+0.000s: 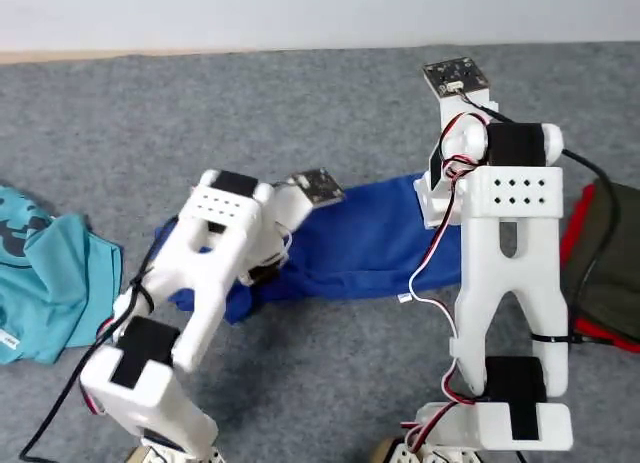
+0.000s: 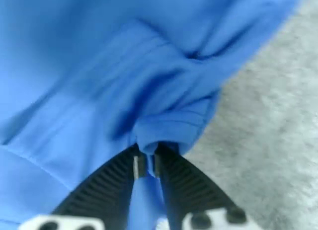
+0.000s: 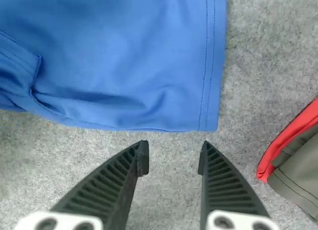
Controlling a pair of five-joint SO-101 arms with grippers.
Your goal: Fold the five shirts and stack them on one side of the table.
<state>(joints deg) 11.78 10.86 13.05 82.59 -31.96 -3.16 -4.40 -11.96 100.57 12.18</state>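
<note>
The blue shirt lies in the middle of the surface, a soft, smooth knit spread in a long crumpled band with loose folds at one end and a flat, straight stitched hem at the other. In the left wrist view the blue shirt bunches into ridges that run down to the left hand, whose two black ribbed fingers are closed tight on a small pinched fold of the cloth, with the fabric rising between them. In the right wrist view the squared hem corner of the blue shirt lies flat, and the right hand hovers just beside it over bare surface, its two ribbed fingers spread apart and holding nothing. Four garments can be counted. A teal shirt with a dark print lies rumpled at the surface's left edge, partly cut off. A red shirt and an olive shirt lie one on the other at the right edge, the olive on top, both cut off by the frame. The surface is a grey, felt-like fuzzy mat. Two white plastic arms, the left arm and the right arm, stand over the blue shirt and cover parts of it in the high view.
</note>
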